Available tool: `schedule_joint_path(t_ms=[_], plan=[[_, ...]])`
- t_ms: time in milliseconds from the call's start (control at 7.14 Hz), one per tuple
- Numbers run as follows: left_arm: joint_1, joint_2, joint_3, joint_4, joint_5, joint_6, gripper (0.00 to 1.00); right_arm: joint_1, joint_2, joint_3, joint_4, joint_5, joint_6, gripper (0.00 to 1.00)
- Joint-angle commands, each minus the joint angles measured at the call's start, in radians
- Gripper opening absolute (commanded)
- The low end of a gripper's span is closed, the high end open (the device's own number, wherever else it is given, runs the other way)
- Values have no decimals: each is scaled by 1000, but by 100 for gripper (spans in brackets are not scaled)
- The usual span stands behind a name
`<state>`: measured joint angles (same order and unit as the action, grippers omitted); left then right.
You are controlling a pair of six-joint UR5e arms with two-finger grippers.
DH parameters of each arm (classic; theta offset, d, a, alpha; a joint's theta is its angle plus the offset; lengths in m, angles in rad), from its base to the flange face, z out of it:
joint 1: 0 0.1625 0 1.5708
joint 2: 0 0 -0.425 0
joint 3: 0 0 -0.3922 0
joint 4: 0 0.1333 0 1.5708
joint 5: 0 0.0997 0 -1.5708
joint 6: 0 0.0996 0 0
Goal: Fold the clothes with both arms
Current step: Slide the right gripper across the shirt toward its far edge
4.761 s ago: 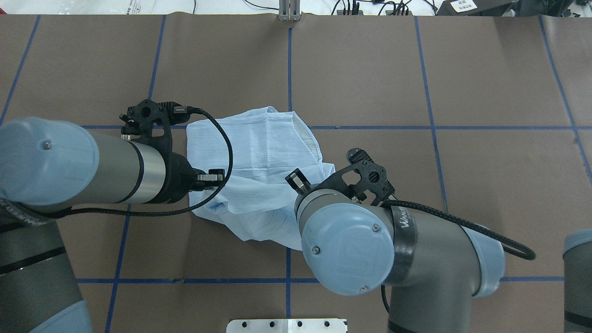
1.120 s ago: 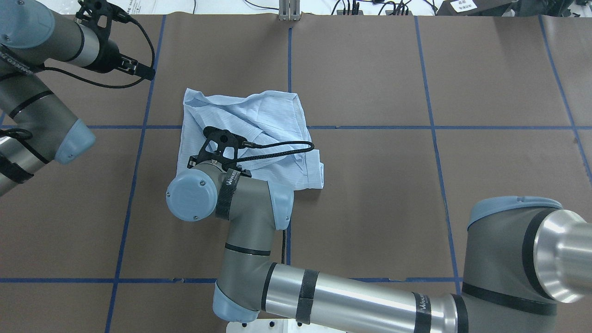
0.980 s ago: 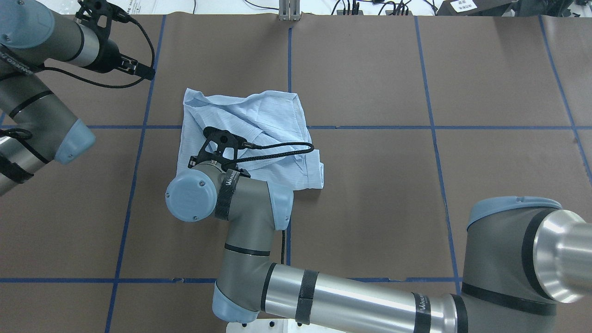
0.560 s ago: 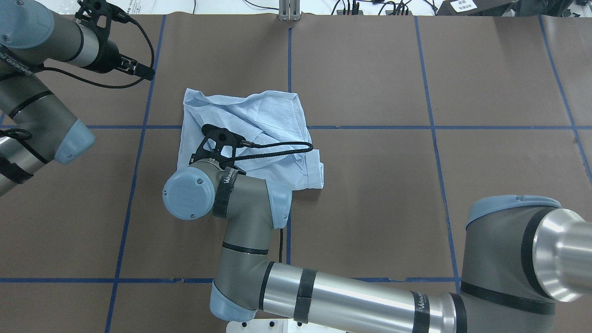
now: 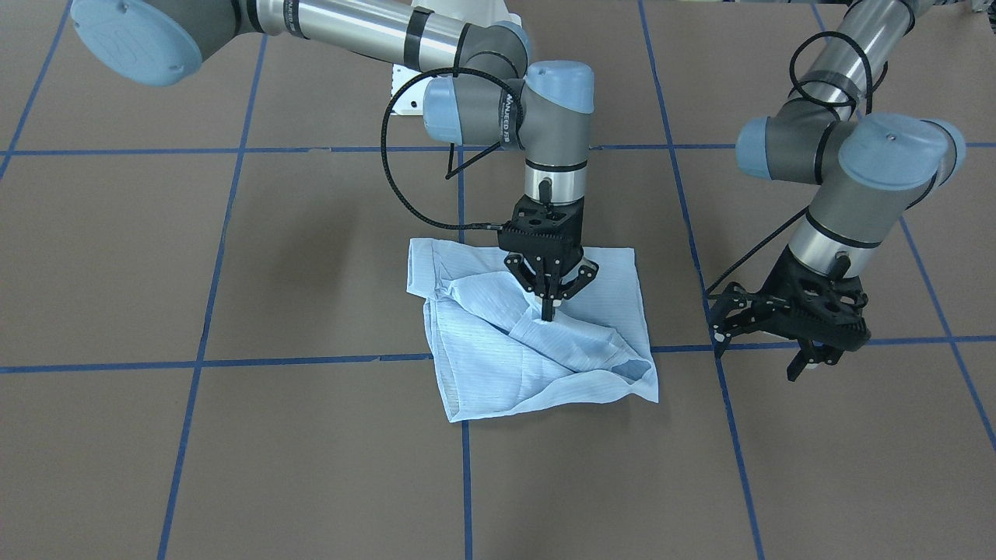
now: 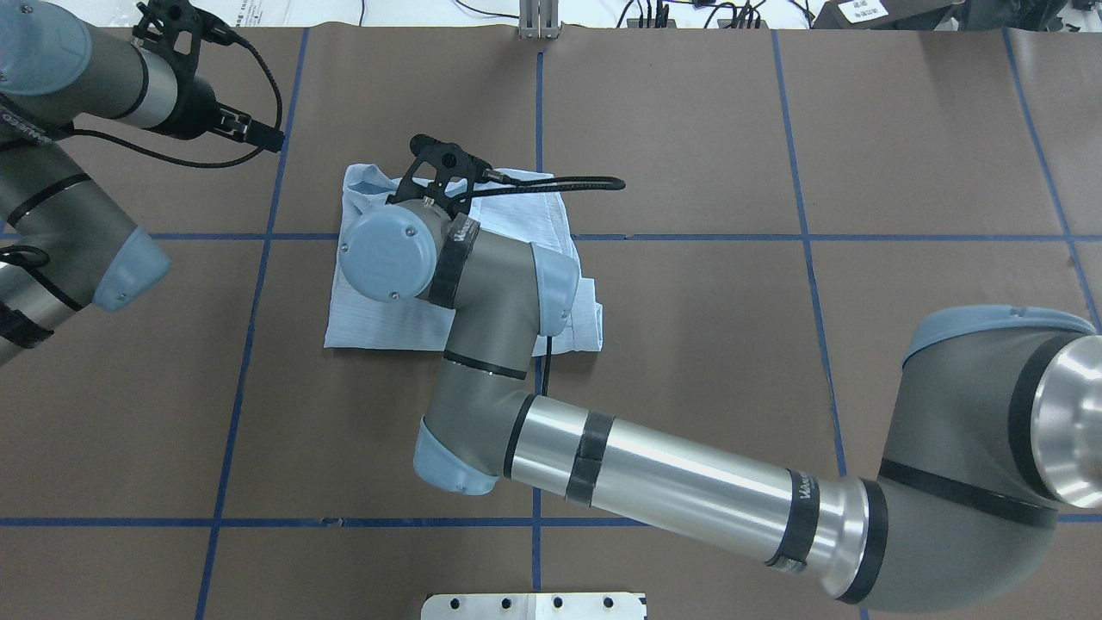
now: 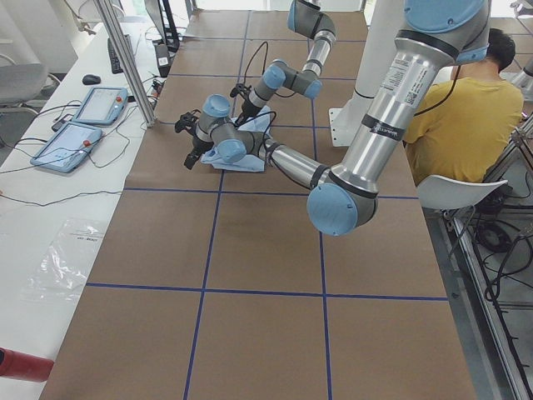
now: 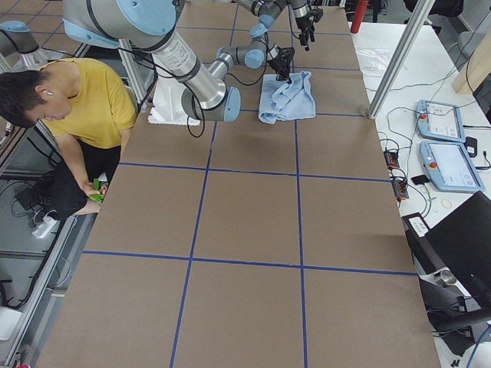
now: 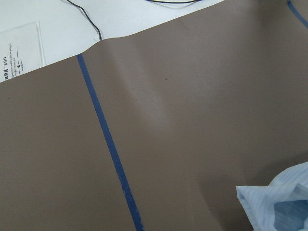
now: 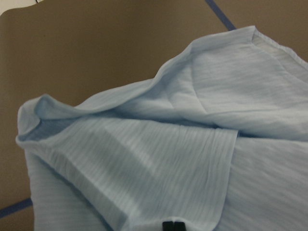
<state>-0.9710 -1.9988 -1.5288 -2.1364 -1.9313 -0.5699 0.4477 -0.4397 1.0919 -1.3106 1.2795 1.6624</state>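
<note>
The light-blue shirt (image 5: 545,365) lies folded in a rumpled square on the brown table; it also shows in the overhead view (image 6: 379,319). My right gripper (image 5: 549,311) points down at a slant, shut, its tips pressed into a raised fold near the shirt's middle. The right wrist view shows the tips (image 10: 172,225) against the cloth (image 10: 168,159). In the overhead view the right wrist hides this gripper's tips. My left gripper (image 5: 813,362) hovers empty above bare table beside the shirt and looks open; it also shows in the overhead view (image 6: 274,140). The left wrist view catches only a shirt corner (image 9: 284,202).
Blue tape lines (image 6: 538,120) divide the brown table cover. A white base plate (image 6: 534,604) sits at the near edge, a metal post (image 6: 538,21) at the far edge. Two tablets (image 7: 83,125) lie off the table's far side. A seated person in yellow (image 8: 84,100) is beside the robot.
My right wrist has moved across the shirt toward the far edge, uncovering the shirt's near left part. My left arm has moved to the far left, clear of the shirt.
</note>
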Motion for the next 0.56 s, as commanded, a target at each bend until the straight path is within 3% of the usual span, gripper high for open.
schedule_joint_path(t_ms=[0,140,420], plan=[[0,40,-40,0,0,-8,100,93,-7,-92,128,-6,-76,0],[0,49,-48,0,0,-10,100,114,-7,-178,263,-21,-132,0],[0,80,-76,0,0,-18,100,124,-7,-216,283,-23,-191,0]])
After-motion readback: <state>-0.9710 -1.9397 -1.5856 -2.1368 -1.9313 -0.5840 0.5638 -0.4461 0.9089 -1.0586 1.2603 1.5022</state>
